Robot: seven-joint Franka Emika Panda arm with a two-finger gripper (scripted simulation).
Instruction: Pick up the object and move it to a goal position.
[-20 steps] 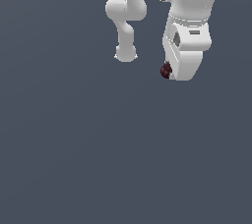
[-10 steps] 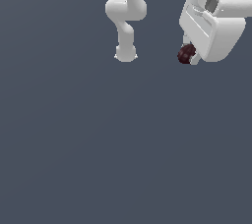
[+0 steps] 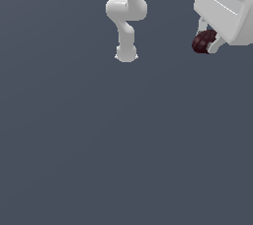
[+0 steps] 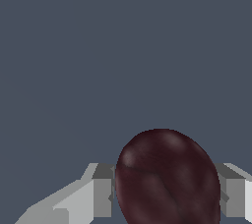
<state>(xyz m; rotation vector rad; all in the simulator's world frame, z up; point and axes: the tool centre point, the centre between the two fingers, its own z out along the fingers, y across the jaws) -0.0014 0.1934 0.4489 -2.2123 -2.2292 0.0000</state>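
Note:
The object is a small dark maroon, roundish ball held under the white hand near the exterior view's upper right. My gripper is shut on it, one grey finger on each side. In the wrist view the object fills the space between the two fingers, and my gripper clamps it from both sides. It hangs clear of the grey floor.
The arm's white base and lower links stand at the top middle of the exterior view. Plain grey floor spreads all around, with nothing else on it.
The hand with the object has travelled toward the exterior view's right and slightly up, and looks larger in the picture. The grip on the object is unchanged.

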